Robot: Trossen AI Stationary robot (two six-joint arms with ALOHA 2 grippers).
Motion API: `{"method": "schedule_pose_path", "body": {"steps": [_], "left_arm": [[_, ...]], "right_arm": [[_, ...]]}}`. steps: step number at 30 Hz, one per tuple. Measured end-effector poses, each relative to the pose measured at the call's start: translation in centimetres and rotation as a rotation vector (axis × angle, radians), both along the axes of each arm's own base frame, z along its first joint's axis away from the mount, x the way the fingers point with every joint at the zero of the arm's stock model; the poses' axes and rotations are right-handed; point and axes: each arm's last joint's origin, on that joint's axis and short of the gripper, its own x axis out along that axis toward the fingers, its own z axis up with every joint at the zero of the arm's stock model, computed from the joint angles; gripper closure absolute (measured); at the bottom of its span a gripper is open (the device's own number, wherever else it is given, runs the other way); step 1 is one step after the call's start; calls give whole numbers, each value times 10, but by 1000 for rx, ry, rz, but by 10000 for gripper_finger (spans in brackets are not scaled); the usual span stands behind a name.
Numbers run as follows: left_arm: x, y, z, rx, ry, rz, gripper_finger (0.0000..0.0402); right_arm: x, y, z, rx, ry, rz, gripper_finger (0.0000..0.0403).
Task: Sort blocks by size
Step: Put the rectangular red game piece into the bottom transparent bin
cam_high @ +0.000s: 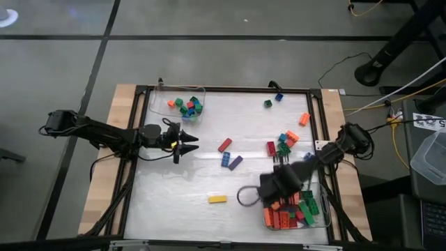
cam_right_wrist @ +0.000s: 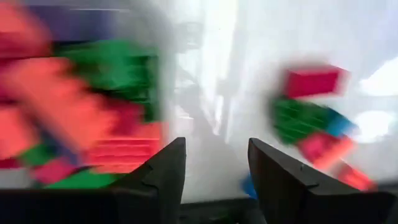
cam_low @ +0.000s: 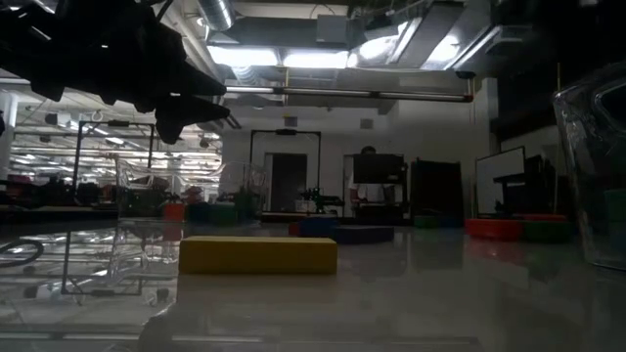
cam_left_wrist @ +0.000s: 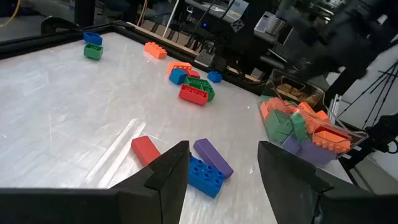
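Observation:
Loose blocks lie on the white table: a red one (cam_high: 224,145), a blue one (cam_high: 226,159) and a purple one (cam_high: 235,162) mid-table, a yellow one (cam_high: 217,199) nearer the front, and a mixed cluster (cam_high: 282,143) to the right. My left gripper (cam_left_wrist: 224,152) hovers open and level at the left (cam_high: 187,143), pointing at the blue block (cam_left_wrist: 205,175) without touching it. My right gripper (cam_right_wrist: 216,146) points down, open and with nothing between its fingers, over the inner edge of the near right tray (cam_high: 275,188).
A clear tray (cam_high: 324,222) at the near right holds several long blocks. Another clear tray (cam_high: 203,94) at the far left holds small cubes. A green (cam_high: 267,103), a blue (cam_high: 279,97) and an orange block (cam_high: 304,118) lie at the far right. A black frame (cam_high: 230,89) borders the table.

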Motion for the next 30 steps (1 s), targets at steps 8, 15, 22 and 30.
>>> {"method": "schedule_pose_path", "body": {"steps": [8,15,22,30], "left_arm": [[0,0,0,-2,0,0,224],[0,0,0,-2,0,0,224],[0,0,0,-2,2,0,224],[0,0,0,28,5,-5,224]], "right_arm": [[31,-75,0,-38,-14,-318,231],[44,-146,-13,17,-33,-683,231],[21,-185,-52,109,123,-808,230],[10,-211,-70,230,-81,-1027,230]]}}
